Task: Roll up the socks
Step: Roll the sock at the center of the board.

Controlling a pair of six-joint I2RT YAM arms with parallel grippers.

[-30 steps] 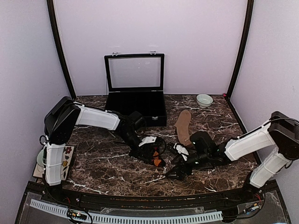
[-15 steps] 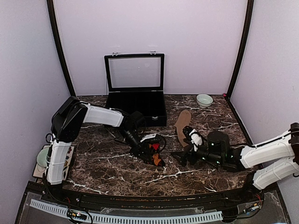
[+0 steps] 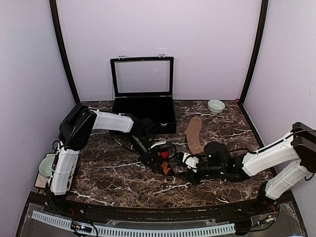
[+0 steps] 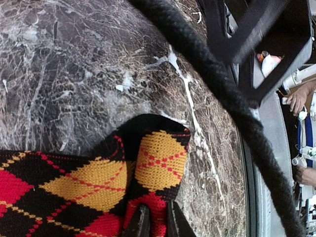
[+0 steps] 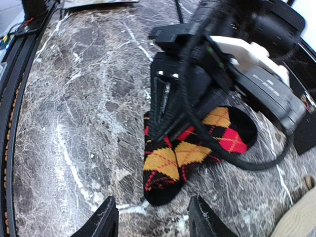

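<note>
A black, red and yellow argyle sock (image 3: 165, 166) lies crumpled mid-table. My left gripper (image 3: 157, 159) is shut on a raised fold of this sock (image 4: 89, 182), its thin fingertips (image 4: 141, 223) pinching red knit at the bottom of the left wrist view. From the right, my right gripper (image 3: 178, 166) sits low just short of the sock's black toe end (image 5: 165, 190). Its fingers (image 5: 102, 223) stand apart on either side of that end, open and touching nothing. A flat brown sock (image 3: 193, 133) lies behind the right arm.
A black display case (image 3: 143, 114) with its glass lid raised stands at the back. A small pale bowl (image 3: 216, 105) sits at the back right. A green dish on a mat (image 3: 45, 166) rests at the left edge. The left arm's black cable (image 4: 212, 69) loops over the sock.
My right gripper has edged slightly leftward, still near the sock's toe end. The left gripper keeps its pinch and has shifted only slightly.
</note>
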